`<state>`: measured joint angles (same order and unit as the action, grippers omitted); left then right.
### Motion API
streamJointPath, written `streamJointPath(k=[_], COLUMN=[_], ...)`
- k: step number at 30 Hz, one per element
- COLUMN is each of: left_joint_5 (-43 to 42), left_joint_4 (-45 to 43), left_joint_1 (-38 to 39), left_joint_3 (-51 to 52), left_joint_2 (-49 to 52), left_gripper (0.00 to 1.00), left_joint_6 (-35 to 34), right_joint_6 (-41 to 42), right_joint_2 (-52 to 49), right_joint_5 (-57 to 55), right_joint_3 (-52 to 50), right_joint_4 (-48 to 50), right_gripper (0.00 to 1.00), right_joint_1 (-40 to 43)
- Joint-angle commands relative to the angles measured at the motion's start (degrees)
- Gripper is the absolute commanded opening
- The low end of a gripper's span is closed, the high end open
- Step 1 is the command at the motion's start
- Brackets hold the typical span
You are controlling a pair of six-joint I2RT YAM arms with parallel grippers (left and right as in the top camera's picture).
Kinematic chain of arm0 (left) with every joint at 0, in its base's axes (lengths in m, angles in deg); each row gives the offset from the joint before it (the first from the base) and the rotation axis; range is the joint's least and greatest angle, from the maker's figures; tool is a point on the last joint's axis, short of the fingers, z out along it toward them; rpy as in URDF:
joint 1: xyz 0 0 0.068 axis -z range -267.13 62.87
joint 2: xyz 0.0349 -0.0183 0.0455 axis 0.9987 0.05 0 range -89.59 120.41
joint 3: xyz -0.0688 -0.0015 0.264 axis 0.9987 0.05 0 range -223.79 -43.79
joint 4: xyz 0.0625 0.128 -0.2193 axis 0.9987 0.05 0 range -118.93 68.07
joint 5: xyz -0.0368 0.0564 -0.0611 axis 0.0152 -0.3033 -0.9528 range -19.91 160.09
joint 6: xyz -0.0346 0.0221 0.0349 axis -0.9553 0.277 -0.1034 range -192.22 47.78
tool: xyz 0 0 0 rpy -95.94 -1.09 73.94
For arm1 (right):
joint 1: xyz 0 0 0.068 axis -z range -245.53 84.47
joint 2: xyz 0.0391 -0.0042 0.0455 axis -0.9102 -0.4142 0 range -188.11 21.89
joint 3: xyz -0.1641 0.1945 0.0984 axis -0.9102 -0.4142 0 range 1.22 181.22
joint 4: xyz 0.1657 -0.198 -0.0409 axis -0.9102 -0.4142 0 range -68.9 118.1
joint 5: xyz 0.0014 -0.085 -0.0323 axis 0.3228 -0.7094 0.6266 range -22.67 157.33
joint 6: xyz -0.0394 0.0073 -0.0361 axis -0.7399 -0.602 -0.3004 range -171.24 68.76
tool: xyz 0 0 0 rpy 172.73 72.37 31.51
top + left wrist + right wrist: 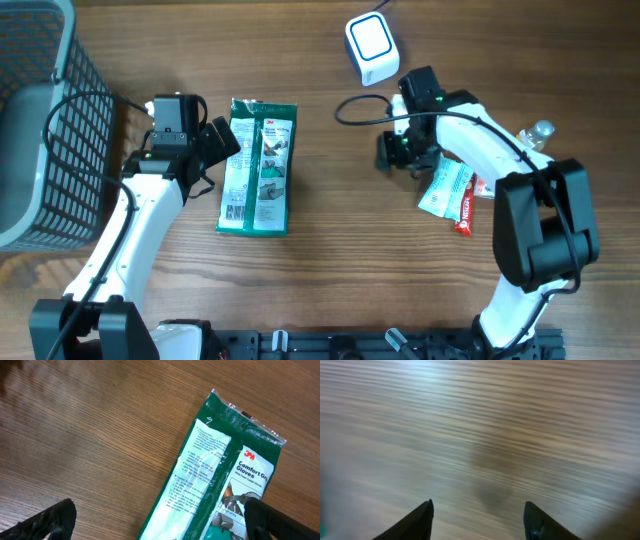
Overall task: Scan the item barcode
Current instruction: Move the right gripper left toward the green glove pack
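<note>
Green plastic marks the thing we are after: the glove packet (258, 165) lies flat on the wooden table (330, 250), printed side up, well apart from the white scanner (370, 47) at the far edge. The left gripper (160, 525) hangs over the packet near one long edge, jaws spread wide and holding nothing. The right gripper (480, 520) hovers over bare wood with its jaws partly apart and empty.

We judge the step in hand to be the reach for the packet, with no grip made yet. Next we need the left jaws lowered around that edge and closed on it. Then we need the packet lifted and turned so its barcode faces the scanner. The code may be in the white panel at the near corner, but it is too small to be sure.

At the far left, the wire basket (85, 80) shows only a grey inside. We see nothing in it, though part of it is out of frame.
</note>
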<state>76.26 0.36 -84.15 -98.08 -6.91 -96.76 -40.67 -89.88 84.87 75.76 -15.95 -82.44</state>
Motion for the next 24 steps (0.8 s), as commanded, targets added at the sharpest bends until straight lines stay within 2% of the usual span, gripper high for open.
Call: streamJointPath(k=[1, 5, 11, 12, 13, 14, 15, 16, 19, 22, 24], left_joint_5=[0.6, 0.6, 0.2, -0.2, -1.0, -2.0, -2.4, -2.5, -2.5, -3.6, -3.6], left_joint_4=[-0.2, -0.2, -1.5, -1.3, -0.8, 0.1, 0.6, 0.7, -0.7, -2.3, -2.9], left_joint_1=[-0.2, -0.2, -0.2, -0.2, -0.2, -0.2, -0.2, -0.2, -0.2, -0.2, -0.2], left_joint_3=[-0.8, -0.8, -0.8, -0.8, -0.8, -0.8, -0.8, -0.5, 0.8, 2.0, 2.0], left_joint_2=[0.5, 0.5, 0.6, 0.6, 0.7, 0.7, 0.7, 0.9, 1.7, 4.1, 6.3], left_gripper=[1.0, 1.0, 1.0, 0.9, 0.67, 0.5, 0.25, 0.16, 0.04, 0.04, 0.08], left_joint_6=[0.1, 0.1, 0.1, 0.1, 0.1, 0.1, 0.1, 0.1, 0.1, 2.4, 3.6], right_joint_6=[0.1, 6.1, 7.6, 7.6, 7.5, 7.5, 7.5, 7.5, 7.5, 7.5, 7.5], right_joint_2=[-0.5, -0.5, -0.5, -0.5, -0.5, -0.5, -0.5, -0.5, -0.5, -0.5, -0.5], right_joint_5=[13.5, 13.9, 15.4, 15.4, 15.4, 15.4, 15.4, 15.4, 15.4, 15.4, 15.4], right_joint_3=[-0.2, -0.2, -0.2, -0.2, -0.2, -0.2, -0.2, -0.2, -0.2, -0.2, -0.2], right_joint_4=[3.3, 6.6, 6.8, 6.8, 6.8, 6.8, 6.8, 6.7, 6.8, 6.7, 6.8], right_gripper=[0.6, 0.61, 0.62, 0.63, 0.63, 0.63, 0.63, 0.63, 0.63, 0.64, 0.64], right_joint_1=[-1.5, -1.9, -2.3, -2.6, -2.6, -2.7, -2.8, -2.8, -2.8, -3.0, -3.6])
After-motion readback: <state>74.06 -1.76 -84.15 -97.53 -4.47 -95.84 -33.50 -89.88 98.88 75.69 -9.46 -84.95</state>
